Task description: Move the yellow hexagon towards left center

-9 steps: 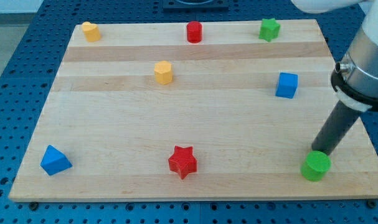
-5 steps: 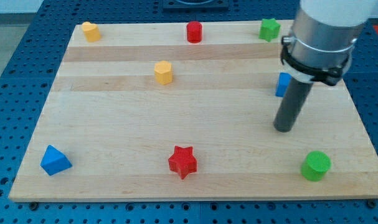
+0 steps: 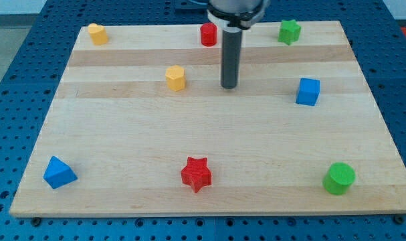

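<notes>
The yellow hexagon (image 3: 175, 77) stands on the wooden board (image 3: 122, 147), left of the middle in the upper part. My tip (image 3: 229, 86) rests on the board to the right of the hexagon, about a block's width or two away, not touching it. The rod rises straight up from the tip and hides part of the view's top edge next to the red cylinder (image 3: 209, 34).
A second yellow block (image 3: 97, 33) sits at the top left corner, a green star (image 3: 289, 31) at the top right, a blue cube (image 3: 308, 91) at the right. A blue triangle (image 3: 58, 173), a red star (image 3: 196, 174) and a green cylinder (image 3: 339, 178) line the bottom.
My tip has moved from the bottom right near the green cylinder up and to the left, and now stands just right of the yellow hexagon. No block has moved.
</notes>
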Controlling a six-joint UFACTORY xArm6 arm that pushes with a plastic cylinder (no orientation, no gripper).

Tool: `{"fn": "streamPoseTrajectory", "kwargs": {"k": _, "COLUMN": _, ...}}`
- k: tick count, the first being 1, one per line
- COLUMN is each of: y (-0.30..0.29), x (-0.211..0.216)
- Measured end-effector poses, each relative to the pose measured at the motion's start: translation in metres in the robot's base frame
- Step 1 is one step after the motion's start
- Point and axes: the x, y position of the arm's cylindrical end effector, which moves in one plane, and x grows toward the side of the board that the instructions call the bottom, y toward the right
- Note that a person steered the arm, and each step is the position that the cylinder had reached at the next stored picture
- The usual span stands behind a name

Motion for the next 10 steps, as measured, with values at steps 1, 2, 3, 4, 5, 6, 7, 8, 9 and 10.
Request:
{"fn": "streamPoseTrajectory", "kwargs": {"k": 1, "y": -0.066, "x": 0.0}}
{"fn": "streamPoseTrajectory", "kwargs": {"k": 2, "y": -0.121, "x": 0.0}}
{"fn": "streamPoseTrajectory", "kwargs": {"k": 3, "y": -0.119, "x": 0.0}}
{"fn": "streamPoseTrajectory", "kwargs": {"k": 4, "y": -0.102, "x": -0.002}}
{"fn": "streamPoseTrajectory", "kwargs": {"k": 5, "y": -0.1, "x": -0.012}}
{"fn": "streamPoseTrajectory", "kwargs": {"k": 6, "y": -0.093, "x": -0.02}}
{"fn": "streamPoseTrajectory", "kwargs": {"k": 7, "y": -0.096, "x": -0.033}}
{"fn": "streamPoseTrajectory", "kwargs": {"k": 8, "y": -0.135, "x": -0.033}}
{"fn": "streamPoseTrajectory", "kwargs": {"k": 9, "y": -0.172, "x": -0.032}}
{"fn": "streamPoseTrajectory", "kwargs": {"k": 10, "y": -0.17, "x": -0.041}}
